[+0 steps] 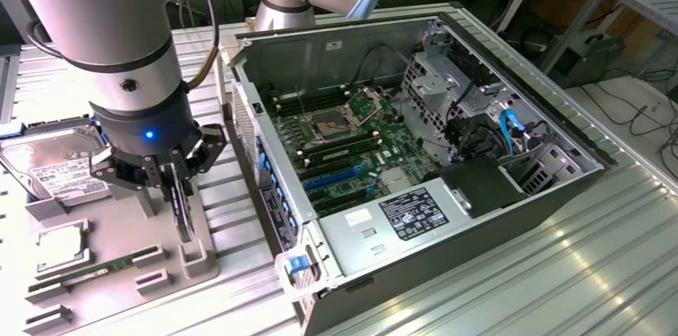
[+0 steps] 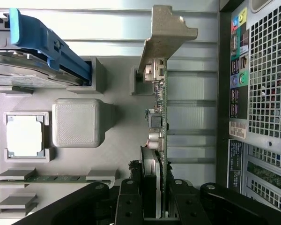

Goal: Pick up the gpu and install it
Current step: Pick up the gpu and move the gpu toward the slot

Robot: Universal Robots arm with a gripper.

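Edge-on above its grey moulded tray (image 2: 117, 154), the thin green gpu (image 2: 155, 123) with silver metal end bracket sits between the black claw (image 2: 153, 183) fingers, which are partly closed and clamped on its sides.

The gpu (image 2: 158, 123) has a dull grey metal bracket (image 2: 166, 35) and a green board. The tray (image 2: 117, 140) is matt grey plastic; the table (image 1: 509, 272) is shiny ribbed metal.

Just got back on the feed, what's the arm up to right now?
The arm's gripper is down over the grey parts tray, beside the open computer case. It is closed on the gpu, which is held upright on edge. The card's lower edge is clear of its holder on the tray, so it is lifted but not yet carried to the case. The hard drive and RAM stick lie in their tray spots.
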